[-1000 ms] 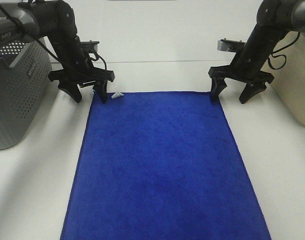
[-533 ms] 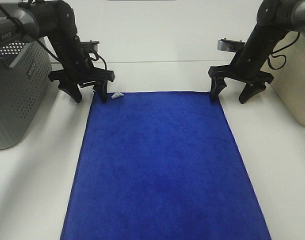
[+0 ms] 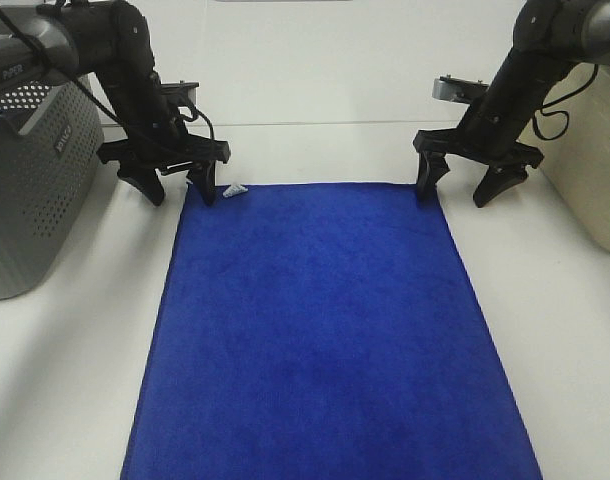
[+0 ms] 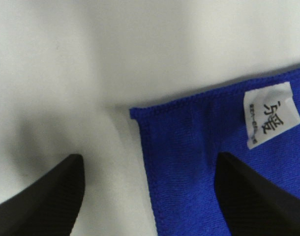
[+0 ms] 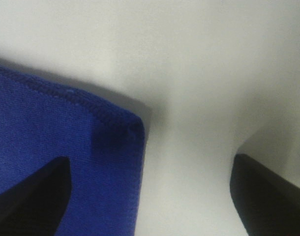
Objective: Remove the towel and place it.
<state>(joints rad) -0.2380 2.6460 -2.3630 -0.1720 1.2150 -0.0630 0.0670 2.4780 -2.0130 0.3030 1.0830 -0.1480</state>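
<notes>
The royal-blue towel [image 3: 325, 330] lies spread flat on the white table, long side running toward the front. Its white tag [image 3: 233, 189] is at the far left corner and shows in the left wrist view [image 4: 269, 114]. My left gripper [image 3: 179, 190] is open and straddles the far left corner [image 4: 140, 115], one finger on the towel, one on the table. My right gripper [image 3: 455, 188] is open and straddles the far right corner [image 5: 133, 128] the same way. Neither holds the cloth.
A grey perforated basket [image 3: 30, 180] stands at the left edge. A beige container [image 3: 595, 160] stands at the right edge. The white table [image 3: 325, 130] runs on behind the towel.
My right gripper has shifted slightly to the left, still at the towel corner. The left gripper and the towel have not moved.
</notes>
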